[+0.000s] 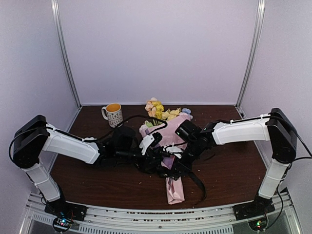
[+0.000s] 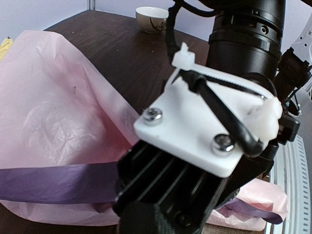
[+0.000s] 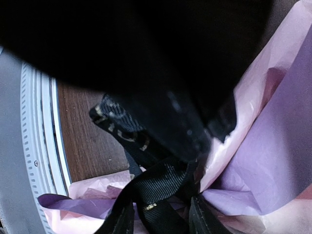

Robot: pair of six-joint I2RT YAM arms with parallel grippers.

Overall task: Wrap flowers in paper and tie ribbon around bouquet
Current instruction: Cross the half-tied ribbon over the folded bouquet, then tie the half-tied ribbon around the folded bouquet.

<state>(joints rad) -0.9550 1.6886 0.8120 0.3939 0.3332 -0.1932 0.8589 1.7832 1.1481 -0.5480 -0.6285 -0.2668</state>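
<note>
Both arms block the bouquet (image 1: 170,137) at its middle: the left arm (image 1: 73,145) reaches in from its left, the right arm (image 1: 239,130) from its right. The ribbon (image 1: 197,181) loops just right of its near end. A mug (image 1: 113,115) stands far-left of it. You have bare table (image 1: 97,183) near-left of its tail.

A lab test booth: plain white walls (image 1: 156,48), aluminium posts (image 1: 66,53), brown table (image 1: 97,180).
</note>
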